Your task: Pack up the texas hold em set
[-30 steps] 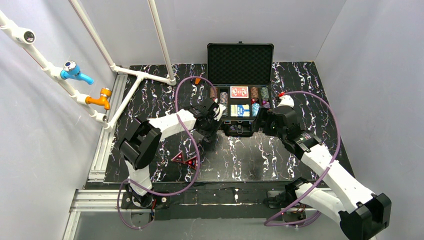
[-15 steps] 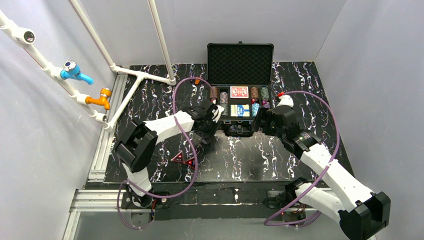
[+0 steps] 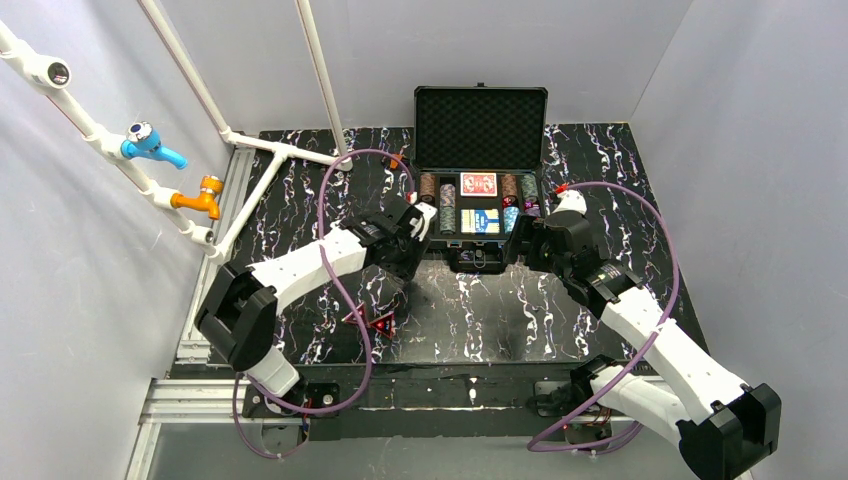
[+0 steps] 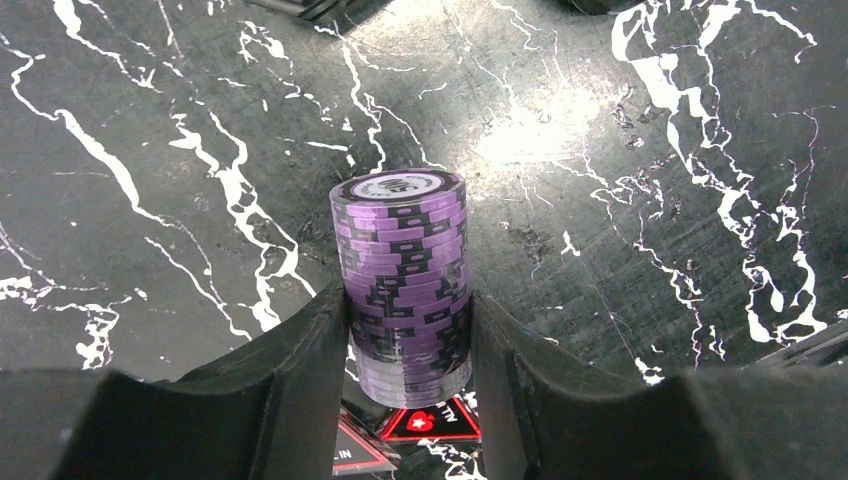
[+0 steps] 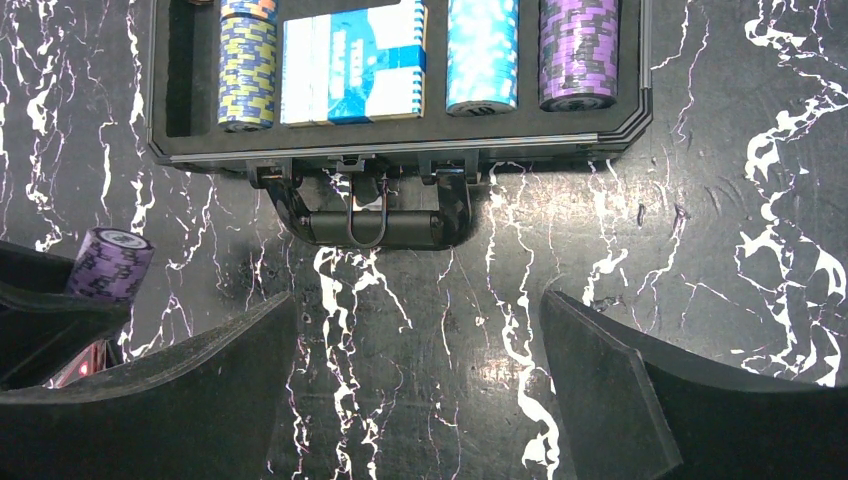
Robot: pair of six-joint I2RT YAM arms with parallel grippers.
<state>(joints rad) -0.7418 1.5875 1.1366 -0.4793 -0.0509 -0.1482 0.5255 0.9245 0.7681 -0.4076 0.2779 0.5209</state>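
Left gripper (image 4: 405,335): I am pinching the purple chip stack (image 4: 400,235) low on its sides; most of the column stands free above my fingers.
Stack's place: at 8 o'clock from the black case (image 3: 480,125). It looks raised off the table (image 3: 600,300), with the red triangles (image 4: 430,420) showing beneath it.
Right gripper (image 5: 415,370): spread wide, holding nothing, at 6 o'clock from the case handle (image 5: 375,225).
Case: lid up, at 12 o'clock on the table. The blue deck (image 5: 355,60) is packed. A dark slot (image 5: 185,80) at the case's 9 o'clock end looks free.
Risk, spill: the chips are loose. I judge a tilt or jolt could shear the upper ones off and scatter them.
Risk, snag: the slot is narrow. Coming in off-line could catch the rim or the yellow-and-blue stack (image 5: 247,70).
Risk, collision: my arms are close at the case front and could knock together.
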